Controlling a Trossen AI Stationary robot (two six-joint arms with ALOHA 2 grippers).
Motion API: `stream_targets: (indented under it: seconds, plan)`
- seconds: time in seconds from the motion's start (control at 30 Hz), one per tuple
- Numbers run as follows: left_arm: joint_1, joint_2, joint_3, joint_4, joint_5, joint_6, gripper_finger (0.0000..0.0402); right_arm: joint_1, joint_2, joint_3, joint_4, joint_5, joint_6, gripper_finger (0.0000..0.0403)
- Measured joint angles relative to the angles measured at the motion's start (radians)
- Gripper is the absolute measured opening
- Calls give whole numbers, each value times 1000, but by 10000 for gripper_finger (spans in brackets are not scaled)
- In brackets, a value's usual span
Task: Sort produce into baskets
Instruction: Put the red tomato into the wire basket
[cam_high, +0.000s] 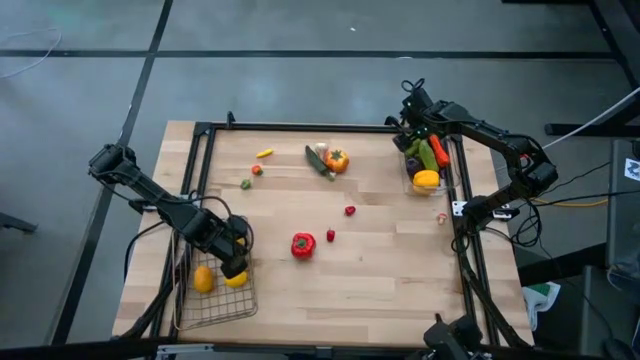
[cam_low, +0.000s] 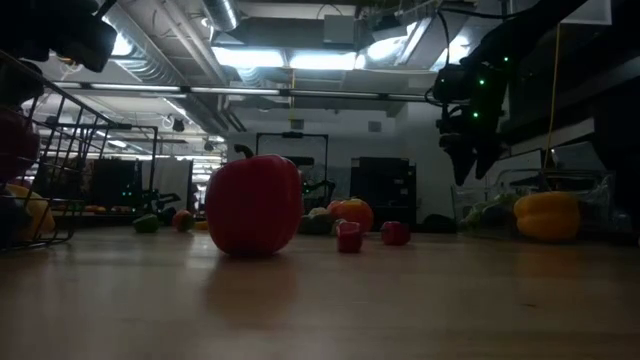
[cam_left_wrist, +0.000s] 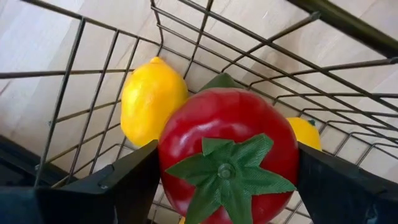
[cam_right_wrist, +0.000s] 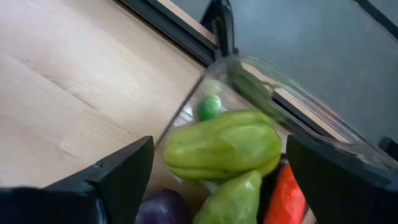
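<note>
Wooden table (cam_high: 380, 270), wire basket (cam_high: 215, 300) at 8 o'clock: left gripper (cam_left_wrist: 217, 180) clasps red tomato (cam_left_wrist: 227, 155) directly above two lemons (cam_left_wrist: 152, 99); right gripper (cam_right_wrist: 211, 180) wide over clear bin (cam_high: 428, 165).

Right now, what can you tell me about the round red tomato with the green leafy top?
The round red tomato with the green leafy top looks like shiny, smooth plastic, with a green star-shaped leaf cap and a small stem nub. It sits between the left gripper fingers, over the wire-mesh basket, which holds a yellow lemon. Another yellow piece peeks out behind it.
</note>
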Motion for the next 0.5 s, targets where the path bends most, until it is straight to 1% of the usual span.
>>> stream_targets:
  seconds: [0.23,0.5]
  plan:
    - [6,0,0,1,13,12,328,1,0,0,78,-117,0,363]
    - [6,1,-1,25,23,74,329,1,0,0,104,-207,0,363]
